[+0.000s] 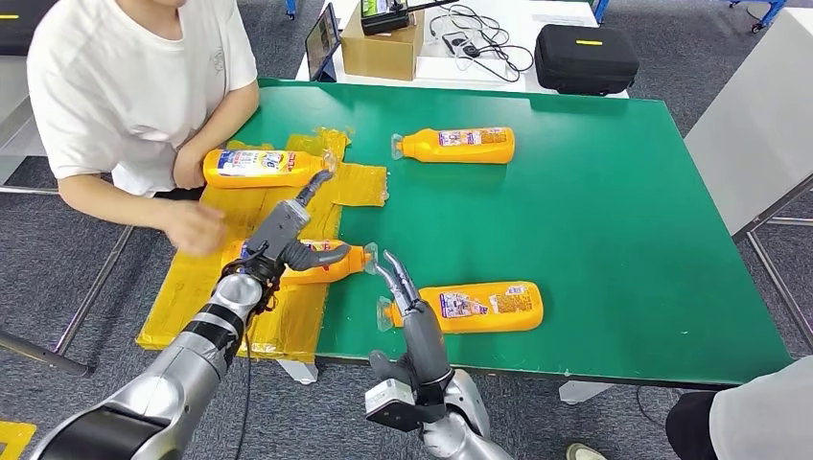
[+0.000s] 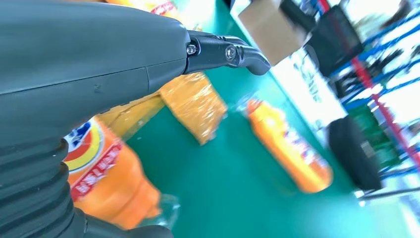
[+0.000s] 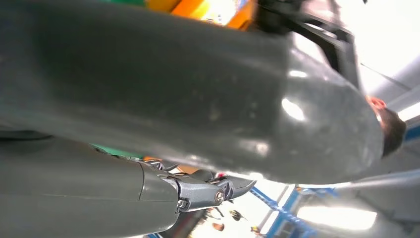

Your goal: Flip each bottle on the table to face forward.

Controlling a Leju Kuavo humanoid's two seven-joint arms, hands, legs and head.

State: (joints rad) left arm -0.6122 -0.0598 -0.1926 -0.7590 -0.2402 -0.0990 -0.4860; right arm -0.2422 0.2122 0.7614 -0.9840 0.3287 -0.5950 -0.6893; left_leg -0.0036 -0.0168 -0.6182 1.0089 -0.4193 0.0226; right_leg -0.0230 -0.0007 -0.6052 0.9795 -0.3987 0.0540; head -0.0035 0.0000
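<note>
L hand (image 1: 286, 235) over mid bottle (image 1: 331, 266) on table (image 1: 594, 211), fingers spread, not gripping yet. R hand (image 1: 407, 297) by near bottle (image 1: 479, 307), fingers straight, holding nothing, waiting its turn.

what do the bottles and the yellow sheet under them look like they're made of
The bottles look like opaque glossy orange plastic: their caps are see-through, and printed labels wrap them. The yellow sheet looks like thin crinkled plastic film or tape; it wrinkles and shines. The table has a matte green top, material unclear.
</note>
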